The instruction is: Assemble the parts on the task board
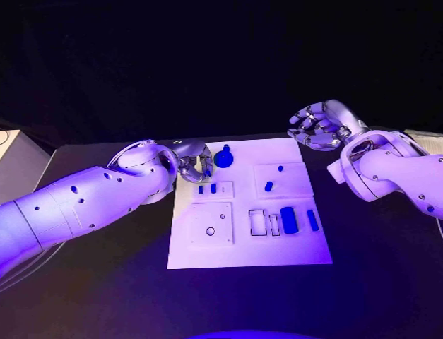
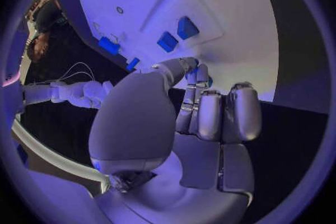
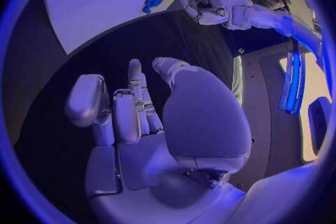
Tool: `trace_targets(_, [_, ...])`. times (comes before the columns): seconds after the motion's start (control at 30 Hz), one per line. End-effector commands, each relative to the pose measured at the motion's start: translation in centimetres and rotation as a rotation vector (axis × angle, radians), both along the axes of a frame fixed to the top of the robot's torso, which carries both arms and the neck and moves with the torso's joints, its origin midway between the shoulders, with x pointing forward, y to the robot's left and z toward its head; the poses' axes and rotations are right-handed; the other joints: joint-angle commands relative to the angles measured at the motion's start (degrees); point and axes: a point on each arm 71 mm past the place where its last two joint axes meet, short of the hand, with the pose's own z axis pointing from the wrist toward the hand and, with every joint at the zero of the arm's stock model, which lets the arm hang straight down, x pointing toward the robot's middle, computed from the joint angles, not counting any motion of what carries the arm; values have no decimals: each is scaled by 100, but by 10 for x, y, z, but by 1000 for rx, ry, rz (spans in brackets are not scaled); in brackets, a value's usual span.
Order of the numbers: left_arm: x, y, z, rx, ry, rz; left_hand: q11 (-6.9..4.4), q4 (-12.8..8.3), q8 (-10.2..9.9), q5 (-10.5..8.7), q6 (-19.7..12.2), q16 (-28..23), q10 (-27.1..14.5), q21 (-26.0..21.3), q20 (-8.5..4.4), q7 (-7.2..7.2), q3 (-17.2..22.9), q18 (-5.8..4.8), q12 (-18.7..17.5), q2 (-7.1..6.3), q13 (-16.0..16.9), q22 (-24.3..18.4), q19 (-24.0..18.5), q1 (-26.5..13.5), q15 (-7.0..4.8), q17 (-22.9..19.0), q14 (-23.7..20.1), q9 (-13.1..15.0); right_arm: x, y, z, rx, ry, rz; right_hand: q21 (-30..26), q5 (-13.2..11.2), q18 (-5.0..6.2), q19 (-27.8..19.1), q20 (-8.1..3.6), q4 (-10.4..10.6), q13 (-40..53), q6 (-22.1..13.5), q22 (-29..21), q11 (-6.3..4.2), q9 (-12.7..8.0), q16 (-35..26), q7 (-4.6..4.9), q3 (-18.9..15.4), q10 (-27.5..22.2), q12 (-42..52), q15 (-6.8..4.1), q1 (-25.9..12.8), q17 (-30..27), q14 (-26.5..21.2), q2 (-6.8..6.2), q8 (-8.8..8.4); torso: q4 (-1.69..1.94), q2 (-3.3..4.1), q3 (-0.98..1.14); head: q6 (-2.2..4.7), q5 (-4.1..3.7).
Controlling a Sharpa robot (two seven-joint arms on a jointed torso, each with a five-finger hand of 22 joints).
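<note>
The white task board (image 1: 244, 248) lies in the middle of the table. My left hand (image 1: 188, 159) hovers at the board's far left corner with its fingers curled (image 2: 210, 112). It pinches a small blue part (image 2: 209, 82) at the fingertips, mostly hidden. A larger blue part (image 1: 223, 157) stands just beside that hand, apart from it. Two small blue parts (image 1: 207, 188) sit in a raised plate, two more in another, and two long blue parts (image 1: 290, 219) lie near several slots. My right hand (image 1: 321, 126) hangs above the far right corner, fingers curled in on nothing.
Near the board's left front a square plate (image 1: 211, 226) has a round hole in it. A pale box (image 1: 2, 166) stands at the table's left edge, and light objects (image 1: 435, 141) lie at the right edge. Black tabletop (image 1: 384, 268) surrounds the board.
</note>
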Motion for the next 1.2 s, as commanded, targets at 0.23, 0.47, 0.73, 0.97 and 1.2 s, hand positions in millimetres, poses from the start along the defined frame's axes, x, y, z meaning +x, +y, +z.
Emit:
trace_targets(0.23, [-1, -2, -4, 5, 13, -6, -12, -37, -5, -30, 47, 18, 40, 8, -6, -13, 10, -102, -23, -2, -4, 34, -2, -69, -31, -2, 80, 10, -1, 2, 0, -1, -6, 9, -1, 24, -77, 31, -13, -8, -6, 16, 1, -1, 6, 8, 22, 23, 26, -13, -25, -29, 2, 216, -15, -14, 1, -3, -4, -19, -13])
trace_targets(0.47, [0, -2, -5, 7, 14, -2, -12, -41, -8, -30, 50, 18, 47, 10, -5, -13, 14, -103, -32, 2, -4, 37, 0, -68, -30, -1, 79, 9, -1, 2, 0, -1, -6, 10, -1, 24, -77, 31, -13, -8, -6, 16, 1, -1, 6, 8, 22, 23, 26, -13, -25, -29, 2, 216, -15, -14, 5, -7, -8, -19, -17])
trace_targets(0.73, [1, -2, -6, 11, 13, 0, -13, -52, -15, -31, 52, 17, 54, 6, -4, -14, 19, -101, -44, 4, -4, 32, -5, -62, -30, -4, 77, 8, -1, 2, 1, -1, -6, 11, -1, 24, -77, 31, -13, -8, -6, 16, 1, -1, 6, 8, 22, 23, 26, -13, -25, -29, 2, 216, -15, -14, 3, -3, -4, -14, -21])
trace_targets(0.97, [1, -3, -6, 13, 8, 2, -12, -59, -19, -33, 54, 18, 60, 4, -3, -14, 22, -100, -52, 5, -4, 29, -8, -59, -30, -3, 76, 7, -1, 2, 1, -1, -6, 11, -1, 24, -77, 31, -13, -8, -6, 16, 1, -1, 6, 8, 22, 23, 26, -13, -25, -29, 2, 216, -15, -14, 2, -2, -1, -17, -26])
trace_targets(1.2, [1, -4, -6, 17, 12, -1, -12, -61, -20, -35, 57, 16, 64, 3, -3, -13, 23, -100, -55, 6, -4, 27, -10, -58, -30, -9, 74, 7, -1, 2, 0, -1, -5, 13, -14, 38, -75, 26, -12, -16, -41, 20, 0, 1, 10, 5, 23, 21, 45, -59, -24, -31, 2, 214, -18, -17, 5, -8, -1, -24, -32])
